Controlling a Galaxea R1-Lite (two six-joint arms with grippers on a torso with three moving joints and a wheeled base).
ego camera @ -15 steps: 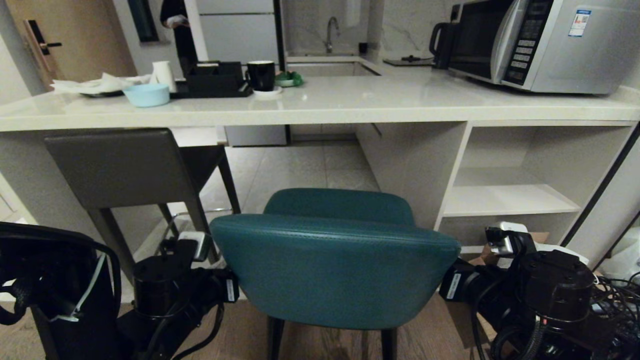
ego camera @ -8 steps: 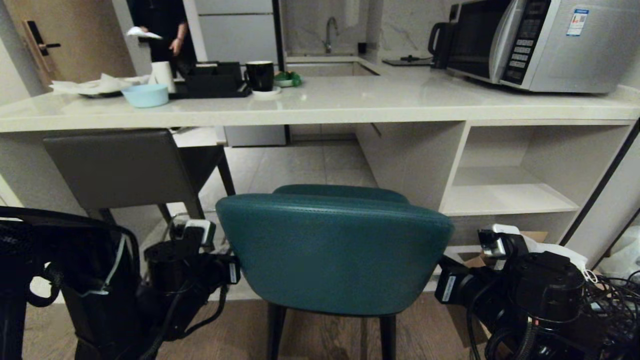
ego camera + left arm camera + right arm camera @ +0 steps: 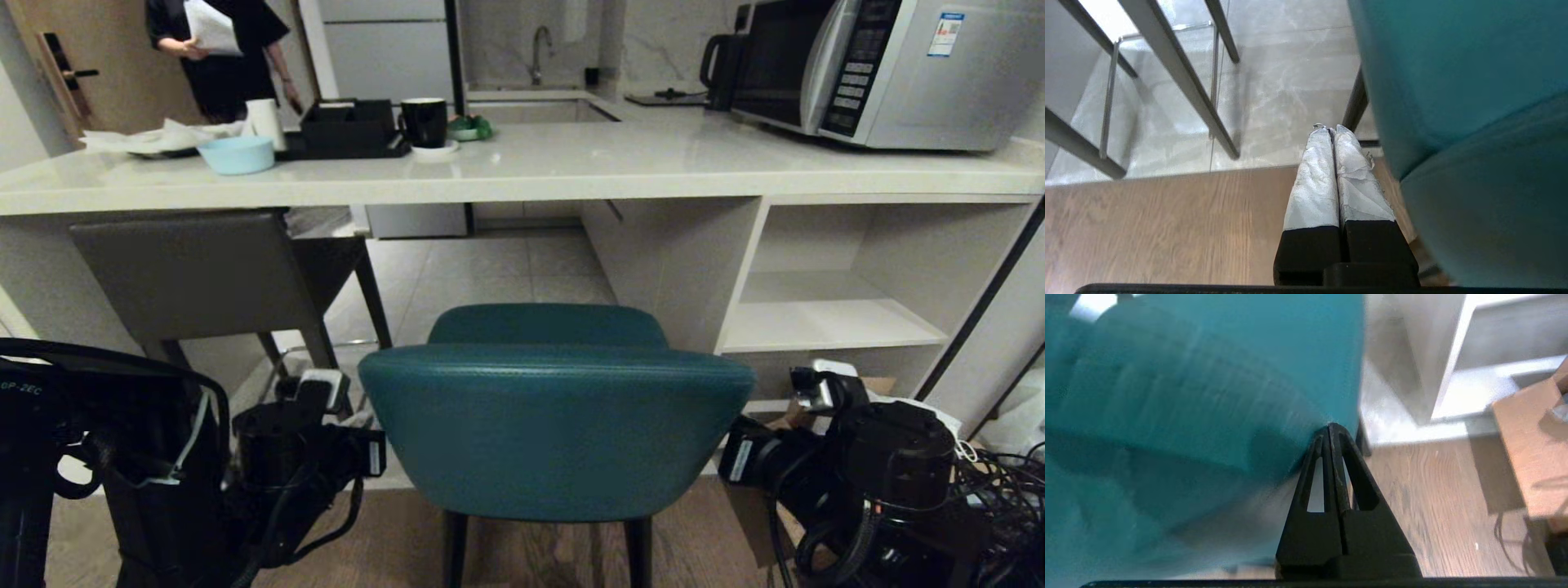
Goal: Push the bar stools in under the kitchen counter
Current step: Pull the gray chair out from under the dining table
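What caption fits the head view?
Teal stool between both arms, grey stool tucked beneath the counter.

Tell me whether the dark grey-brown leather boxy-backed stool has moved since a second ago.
No. The grey-brown stool stays just below the off-white stone counter edge.

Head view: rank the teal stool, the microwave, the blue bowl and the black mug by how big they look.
1. Teal stool, though nearness to the camera inflates it.
2. Microwave.
3. Blue bowl.
4. Black mug, close to the bowl, so that order is unsure.
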